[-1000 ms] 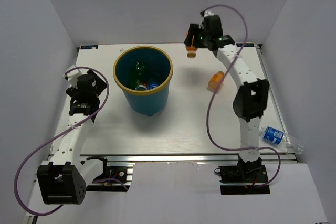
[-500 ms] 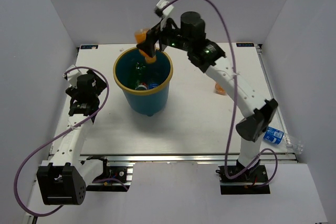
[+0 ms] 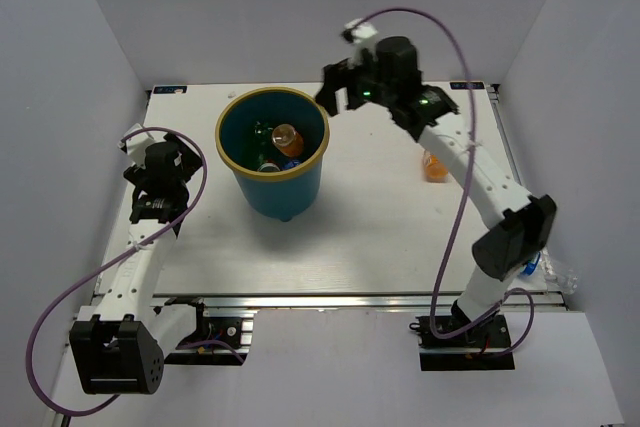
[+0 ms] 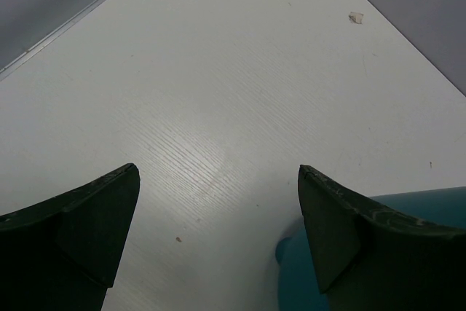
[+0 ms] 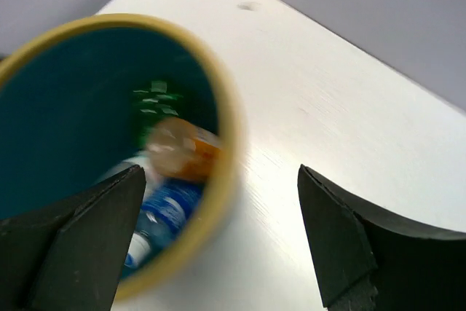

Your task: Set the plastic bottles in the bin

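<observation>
Orange bottle (image 3: 288, 136) lying in the bin (image 3: 285, 192)
From above, we are holding our right gripper (image 3: 335, 92) open by the bin's far-right rim. Left wrist: we are holding our left gripper (image 4: 218, 238) open over the table (image 4: 218, 71). Right wrist: jaws are framing the bottle inside.

An orange bottle (image 3: 287, 135) lies inside the bin (image 3: 290, 192), right tool (image 3: 336, 90) near its rim.

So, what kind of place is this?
Likely a robot lab test cell: a left arm and right arm bolted to a white table, plain grey walls around it, a teal bin holding an orange bottle.
</observation>
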`<state>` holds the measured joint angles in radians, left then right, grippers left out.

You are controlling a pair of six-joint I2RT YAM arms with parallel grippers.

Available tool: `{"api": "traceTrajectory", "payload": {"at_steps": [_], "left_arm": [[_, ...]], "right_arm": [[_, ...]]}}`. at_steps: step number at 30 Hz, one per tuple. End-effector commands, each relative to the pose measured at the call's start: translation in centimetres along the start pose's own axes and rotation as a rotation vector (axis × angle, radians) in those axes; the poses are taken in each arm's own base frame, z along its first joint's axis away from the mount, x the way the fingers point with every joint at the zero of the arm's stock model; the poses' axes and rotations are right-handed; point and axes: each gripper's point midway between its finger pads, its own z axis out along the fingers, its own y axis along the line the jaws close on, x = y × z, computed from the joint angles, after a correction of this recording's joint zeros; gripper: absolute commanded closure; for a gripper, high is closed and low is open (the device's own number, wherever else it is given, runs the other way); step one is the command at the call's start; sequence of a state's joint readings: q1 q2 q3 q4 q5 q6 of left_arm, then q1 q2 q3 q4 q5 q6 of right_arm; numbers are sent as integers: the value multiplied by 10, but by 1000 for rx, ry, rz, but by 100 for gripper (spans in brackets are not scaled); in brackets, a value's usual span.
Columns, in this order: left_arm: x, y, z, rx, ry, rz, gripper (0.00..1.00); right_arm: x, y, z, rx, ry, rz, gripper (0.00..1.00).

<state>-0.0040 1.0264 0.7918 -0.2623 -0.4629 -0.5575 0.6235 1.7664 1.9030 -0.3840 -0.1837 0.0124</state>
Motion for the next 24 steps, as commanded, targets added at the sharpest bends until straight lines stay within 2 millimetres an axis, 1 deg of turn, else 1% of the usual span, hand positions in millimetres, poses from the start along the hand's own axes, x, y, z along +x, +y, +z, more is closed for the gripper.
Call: {"api": "traceTrajectory", "payload": {"at_steps": [1,2,3,4,5,6,7,8,9,10,11,12,13,14,15,16,17,18,19,21,22,24], "left_arm": [[-11,0,-5,2,-29,-10,2],[-11,0,-5,3,-27,-10,2],[-11,-1,-5,4,-26,-11,2],[-11,-1,-4,0,-25,-10,2],[-11,-1,-5,0,-25,-10,2],[-11,-1,-4,1,-24,-11,2],[-11,-1,-5,5,-25,-11,2],[-10,-1,-5,7,-24,-10,2],[-10,-2,-5,9,-23,-9,2],[-10,-2,-4,10,-21,-9,2],[-10,-3,-5,13,-20,-9,2],[-9,-3,-4,14,-19,-6,2],[-9,-3,-4,18,-19,-8,2],[-9,-4,-4,22,-17,-7,2],[-9,-4,-4,22,-17,-8,2],[-9,-5,-4,23,-19,-7,2],[-9,-5,-4,23,-19,-7,2],[-8,-5,-3,25,-16,-5,2],[-8,-5,-3,26,-17,-5,2],[-7,-5,-1,21,-12,-2,2],[-6,-5,-1,18,-11,0,2],[-6,-4,0,11,-12,-1,2]], "right_arm": [[29,-114,-51,350,0,287,11],[43,-134,-66,424,14,337,11],[63,-174,-87,576,31,381,11],[95,-188,-98,642,90,394,11],[108,-202,-108,701,107,387,11],[123,-227,-126,797,131,369,11],[148,-236,-131,824,177,377,11],[162,-249,-139,806,192,409,11],[166,-256,-142,772,193,420,11],[184,-263,-142,753,223,446,11],[198,-283,-157,761,234,496,11],[210,-292,-163,765,263,517,11],[237,-303,-162,776,324,569,11],[242,-317,-169,788,333,596,11],[254,-317,-168,761,368,609,11],[271,-320,-161,713,415,564,11],[280,-318,-154,661,430,538,11],[277,-322,-143,603,385,478,11],[284,-324,-136,570,381,440,11],[291,-328,-129,509,381,385,11],[304,-328,-125,484,410,394,11],[311,-330,-122,465,426,382,10]]}}
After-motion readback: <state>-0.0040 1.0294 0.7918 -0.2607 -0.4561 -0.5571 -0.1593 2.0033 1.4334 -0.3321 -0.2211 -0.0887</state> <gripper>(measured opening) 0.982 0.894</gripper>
